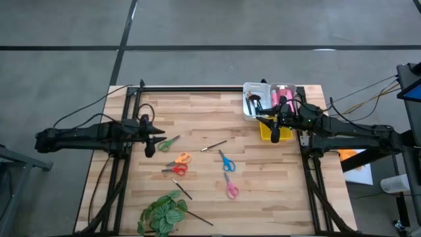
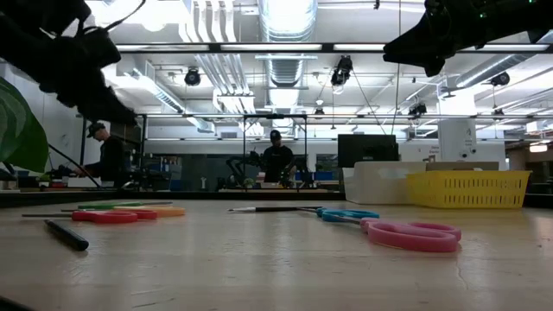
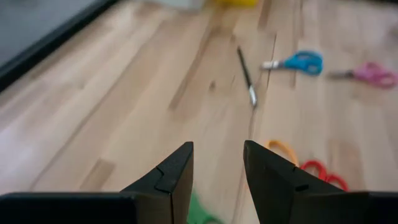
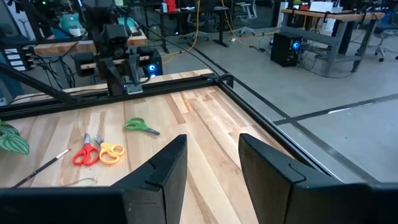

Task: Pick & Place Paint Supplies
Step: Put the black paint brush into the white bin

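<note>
Over the desk's (image 1: 204, 112) left half: left gripper (image 1: 150, 146) hovering with fingers spread and nothing between them, just beside the green scissors (image 1: 169, 143). Near centre: orange scissors (image 1: 181, 158) touching red scissors (image 1: 175, 170), blue scissors (image 1: 226, 161) and pink scissors (image 1: 231, 189) farther right, a thin brush (image 1: 213, 145) lying between green and blue pairs. Toward the front edge: two more dark brushes (image 1: 182, 189) near a green leafy plant (image 1: 162, 212).

At the back right corner: right gripper (image 1: 275, 132) raised above a yellow basket (image 1: 267, 135), fingers parted, holding nothing. Just behind, a white bin (image 1: 250, 100) with brushes inside and, to its right, a greyish bin with pink tubes (image 1: 283, 94).

Seen from the right wrist: green scissors (image 4: 141, 126), red and orange pairs (image 4: 99, 151) side by side.
</note>
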